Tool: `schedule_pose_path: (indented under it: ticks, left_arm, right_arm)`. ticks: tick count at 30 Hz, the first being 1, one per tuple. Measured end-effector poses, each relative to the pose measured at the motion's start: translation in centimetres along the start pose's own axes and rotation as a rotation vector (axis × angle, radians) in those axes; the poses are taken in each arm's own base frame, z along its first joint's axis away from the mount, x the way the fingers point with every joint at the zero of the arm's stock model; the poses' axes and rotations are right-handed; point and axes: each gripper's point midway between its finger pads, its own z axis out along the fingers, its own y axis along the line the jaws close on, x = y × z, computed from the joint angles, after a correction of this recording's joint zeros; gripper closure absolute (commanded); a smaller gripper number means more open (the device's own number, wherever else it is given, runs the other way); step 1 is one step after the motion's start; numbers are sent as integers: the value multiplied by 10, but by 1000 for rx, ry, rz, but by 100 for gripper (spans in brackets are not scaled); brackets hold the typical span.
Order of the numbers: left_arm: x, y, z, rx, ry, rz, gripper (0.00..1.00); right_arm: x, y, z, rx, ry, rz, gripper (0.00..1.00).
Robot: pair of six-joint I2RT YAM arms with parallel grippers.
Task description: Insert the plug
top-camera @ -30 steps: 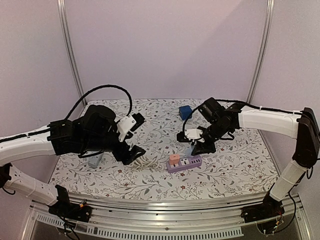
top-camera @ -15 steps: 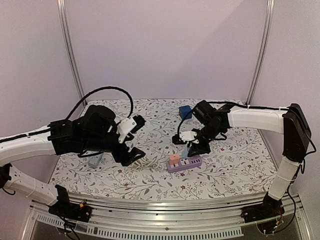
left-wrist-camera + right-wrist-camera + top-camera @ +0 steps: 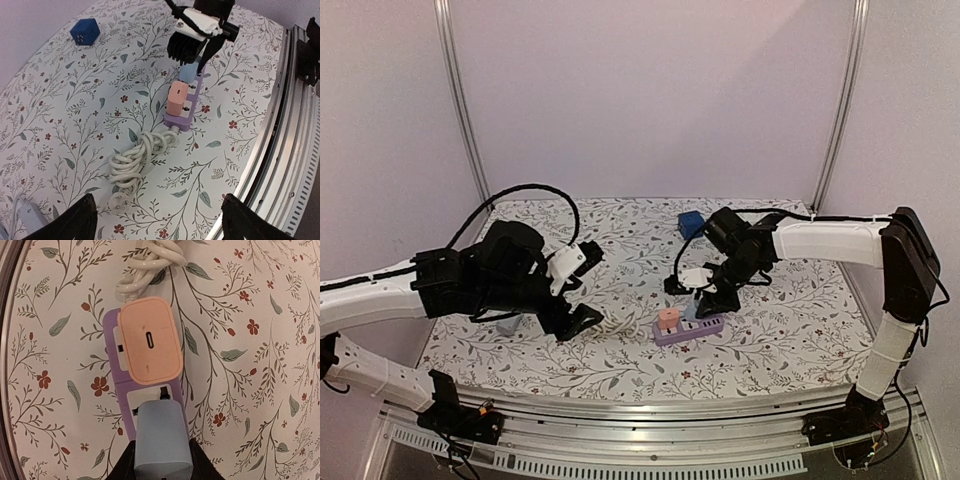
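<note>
1. Right gripper [image 3: 162,464] is clamped on the light blue plug [image 3: 162,440], a finger on each side. In the top view it has slid toward 8 o'clock since a second ago and now hangs right over the purple power strip [image 3: 183,119].
2. The plug covers the strip's second socket. I cannot tell whether its pins are in.
3. Just at 12 o'clock of it in the right wrist view sits the pink adapter [image 3: 150,340], already on the strip and unmoved.
4. The white cord [image 3: 137,157] lies bundled on the table [image 3: 790,340] at 9 o'clock of the strip in the top view.
5. The blue cube [image 3: 691,223] stays well apart at 12 o'clock.
6. Left gripper [image 3: 157,215] has its jaws spread wide, holding nothing. It has dropped slightly toward 7 o'clock, hovering near the cord.
</note>
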Motion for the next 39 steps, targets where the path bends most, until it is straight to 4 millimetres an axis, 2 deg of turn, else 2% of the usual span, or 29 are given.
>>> schedule_pose_path:
  ticks: [9,17,24,28,39]
  left_arm:
    - [-2,2,-13,-4,-39,-20,15]
    - [0,2,-15,-6,-39,-33,15]
    - [-1,4,-20,-16,-51,-41,16]
    - [2,5,-20,-17,-46,-45,16]
    - [5,4,-14,-16,-28,-59,17]
  right_arm:
    - [1,-4,4,23,-7,-6,100]
    - [1,-10,6,58,-9,-16,100]
    - [5,-5,4,76,-17,-22,100]
    - [10,1,1,71,-10,-20,100]
    - [10,2,1,72,-8,-23,100]
